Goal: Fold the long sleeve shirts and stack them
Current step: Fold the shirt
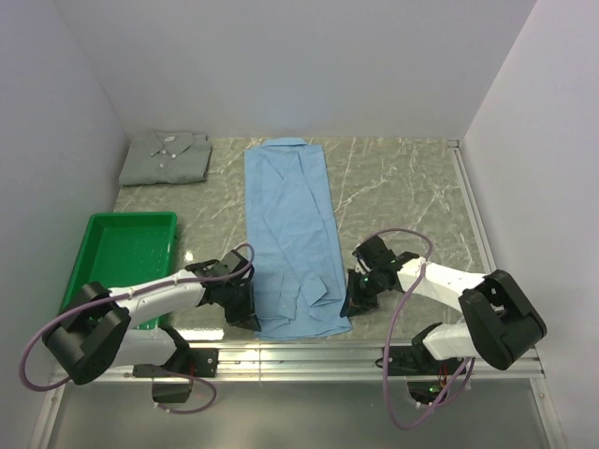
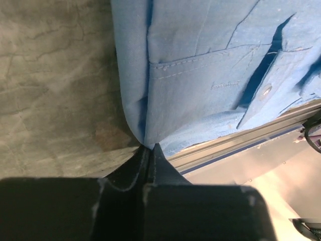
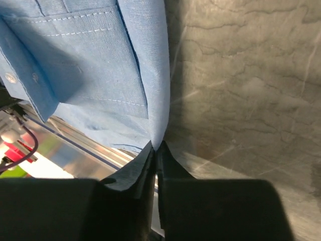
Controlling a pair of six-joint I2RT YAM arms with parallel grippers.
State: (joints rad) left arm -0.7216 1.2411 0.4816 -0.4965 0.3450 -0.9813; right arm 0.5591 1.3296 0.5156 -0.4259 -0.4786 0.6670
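Observation:
A light blue long sleeve shirt (image 1: 292, 238) lies as a long narrow strip down the middle of the table, sleeves folded in, its hem at the near edge. My left gripper (image 1: 245, 316) is shut on the shirt's near left corner; the wrist view shows the blue cloth (image 2: 200, 65) pinched at the fingertips (image 2: 159, 150). Over at the near right corner, my right gripper (image 1: 354, 303) pinches the fabric too, and the light blue cloth (image 3: 100, 65) runs into its closed tips. A pale grey-green shirt (image 1: 167, 157) sits folded at the far left corner.
A green plastic tray (image 1: 122, 257) stands at the left, beside my left arm. The metal rail (image 1: 309, 357) of the table's near edge runs just below the shirt's hem. White walls close in the table on three sides.

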